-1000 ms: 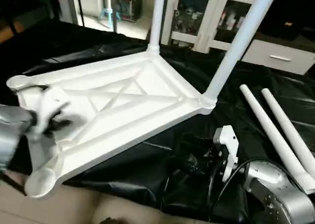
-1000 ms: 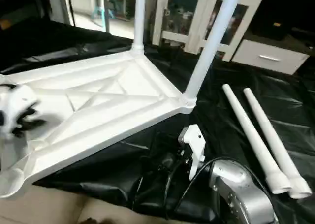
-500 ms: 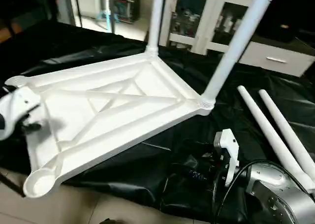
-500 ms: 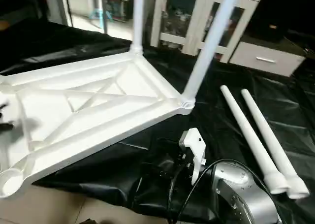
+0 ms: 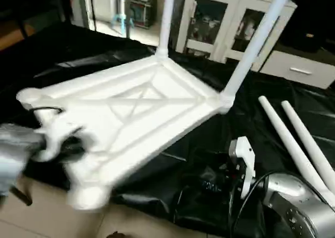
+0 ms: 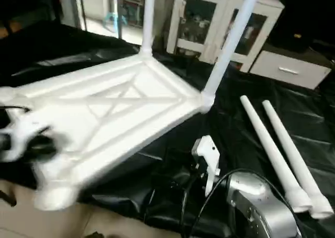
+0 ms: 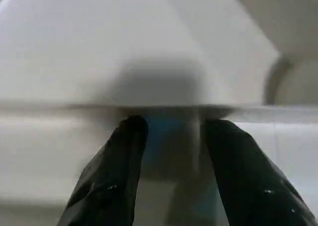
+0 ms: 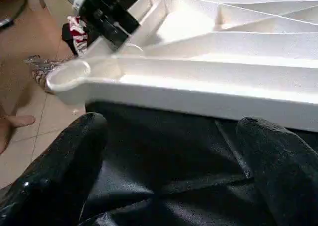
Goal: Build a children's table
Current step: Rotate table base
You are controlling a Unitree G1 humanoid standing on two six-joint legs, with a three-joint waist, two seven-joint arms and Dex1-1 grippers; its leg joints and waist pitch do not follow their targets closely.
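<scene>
While the left gripper is biting on a rib, this entry is listing the hazards of the moment.

Table top: lying underside-up on the black sheet, its near corner overhanging the sheet's edge above the tiled floor; it is looking tilted and blurred at that near end.

Fitted legs: two are standing upright in the far sockets, one far leg and one right leg.

Loose legs: two are lying side by side on the sheet to the right, well apart from the top.

Left gripper: fingers are sitting half closed across a thin wall of the top's underside near the empty near socket; clamped on the table top, by my reading.

Right gripper: fingers are standing wide apart over the black sheet, holding nothing, just beside the top's long edge.

Risk, slipping: the grip is resting on a narrow plastic rib, so the top may be sliding out if it is being pulled or swung.

Risk, tipping: the two upright legs are putting weight high, so a lifted near end may be toppling the piece sideways.

Risk, falling: the overhanging corner may be dropping toward the floor.

Risk, sheet: the slack sheet may be dragging along and rolling the loose legs.
</scene>
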